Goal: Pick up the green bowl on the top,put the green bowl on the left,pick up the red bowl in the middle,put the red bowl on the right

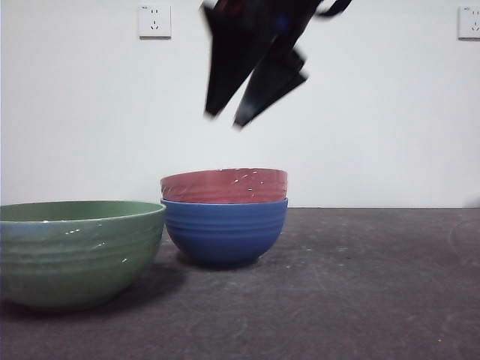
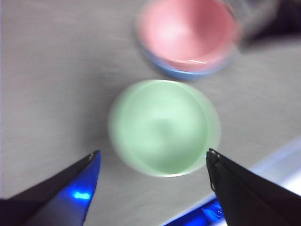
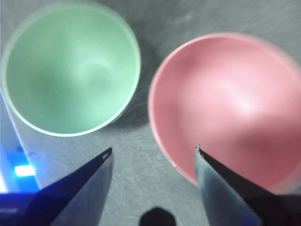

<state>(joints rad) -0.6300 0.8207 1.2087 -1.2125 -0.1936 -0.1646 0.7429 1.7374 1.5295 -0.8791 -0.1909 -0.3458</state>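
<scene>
Green bowl [image 1: 75, 251] sits closest, alone on the dark surface [image 1: 360, 292] at about 8 o'clock in the front view, so that part looks done. Just beside it, near the middle, the red bowl [image 1: 225, 185] sits inside a blue bowl [image 1: 225, 231] and has not been lifted yet. Up at 12 o'clock the right claw [image 1: 225, 118] hangs over the red bowl, tilted, open and holding nothing. From its own camera, the left claw [image 2: 153, 162] is open and empty too, high above the green bowl.
</scene>
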